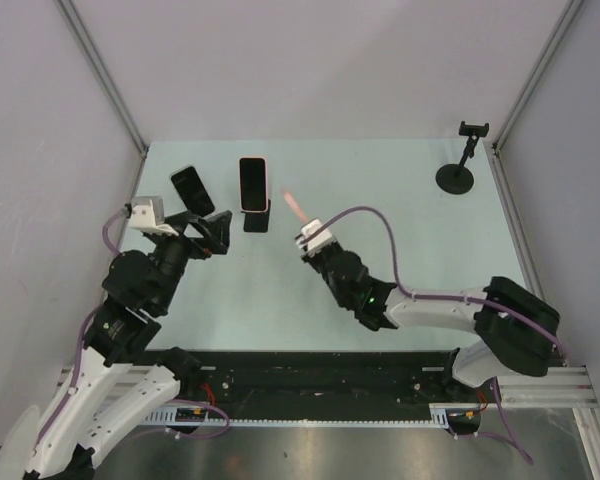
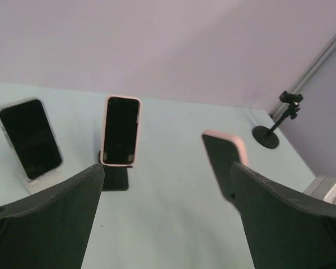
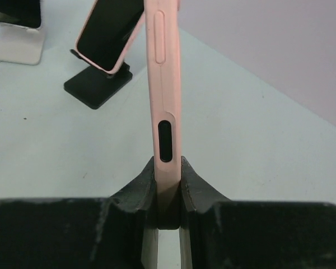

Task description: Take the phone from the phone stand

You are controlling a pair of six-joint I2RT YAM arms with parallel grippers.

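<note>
My right gripper (image 1: pixel 305 232) is shut on the lower end of a pink-cased phone (image 1: pixel 294 206) and holds it upright, edge-on, above the table. In the right wrist view the phone (image 3: pixel 163 95) stands clamped between the two fingers (image 3: pixel 140 188). It also shows in the left wrist view (image 2: pixel 224 159). A second pink-cased phone (image 1: pixel 252 183) leans in a black stand (image 1: pixel 256 220) to the left of the held one. My left gripper (image 1: pixel 215 235) is open and empty, near that stand; its fingers (image 2: pixel 56 213) frame the scene.
A dark phone (image 1: pixel 190 190) rests on a white stand (image 2: pixel 45 179) at the far left. A small black clamp stand on a round base (image 1: pixel 463 160) is at the back right corner. Walls enclose the table on three sides.
</note>
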